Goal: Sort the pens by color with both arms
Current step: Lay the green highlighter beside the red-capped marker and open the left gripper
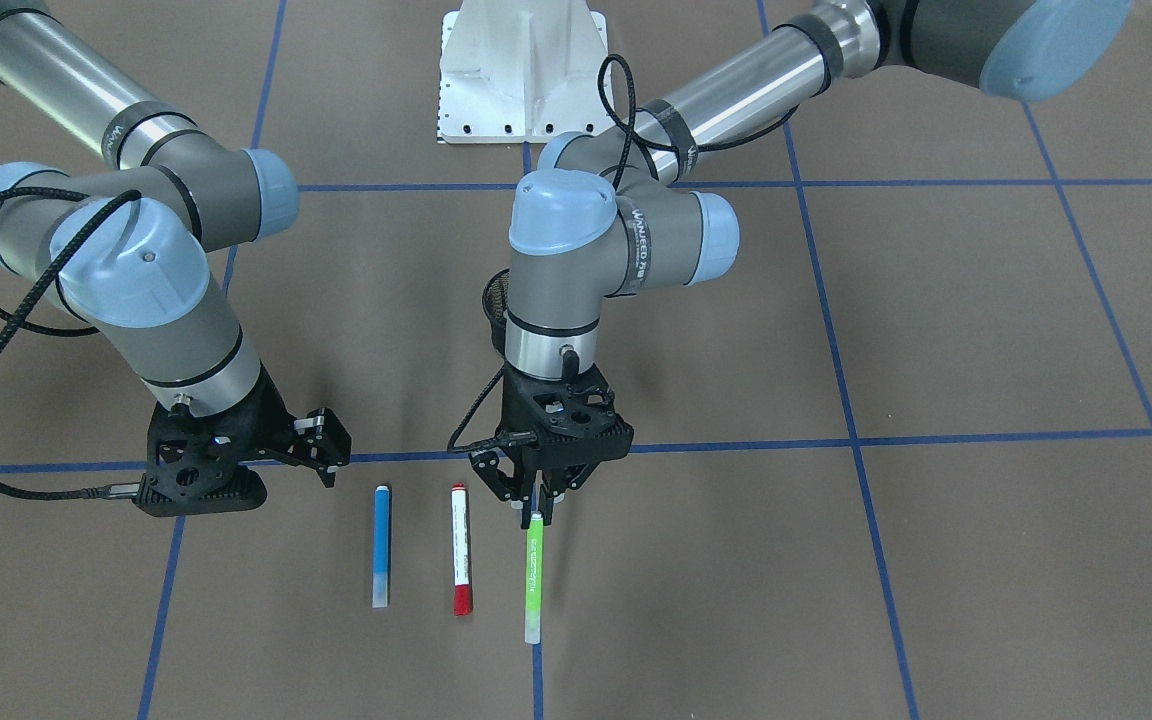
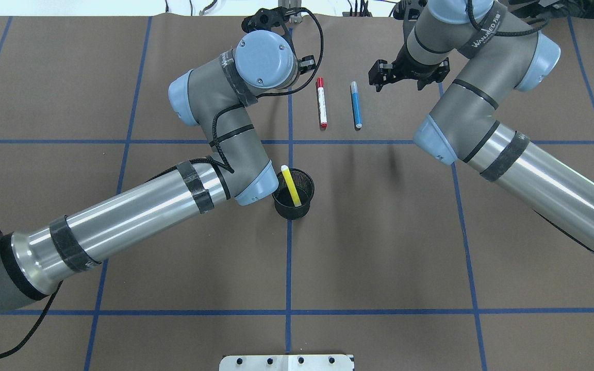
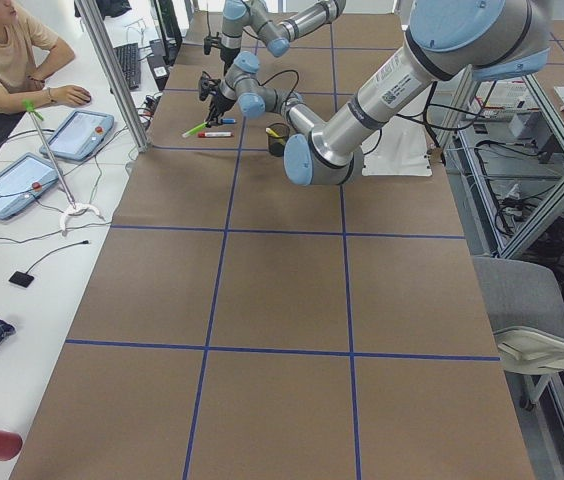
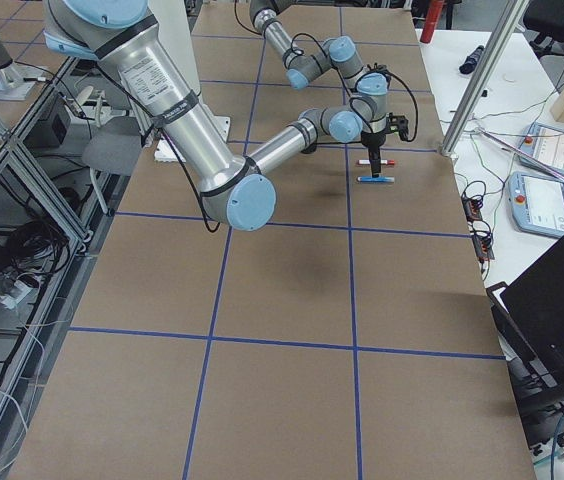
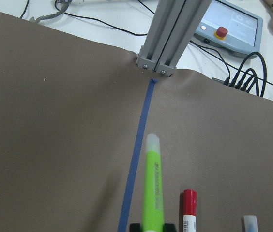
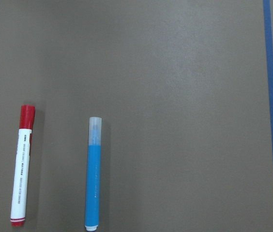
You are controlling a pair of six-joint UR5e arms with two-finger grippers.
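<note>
L tool (image 1: 536, 510) is clamped on the green pen (image 1: 533, 585) at its robot-side end, just beside the red pen (image 1: 459, 550) and roughly parallel. Best approach, prob.: lower it flat, keep the gap, then release. R tool (image 1: 328, 450) is spread and empty, past the blue pen (image 1: 382, 540).

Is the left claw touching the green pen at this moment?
Touching. In the left wrist view the left claw has its fingers tight on both sides of the green pen, with no gap.
</note>
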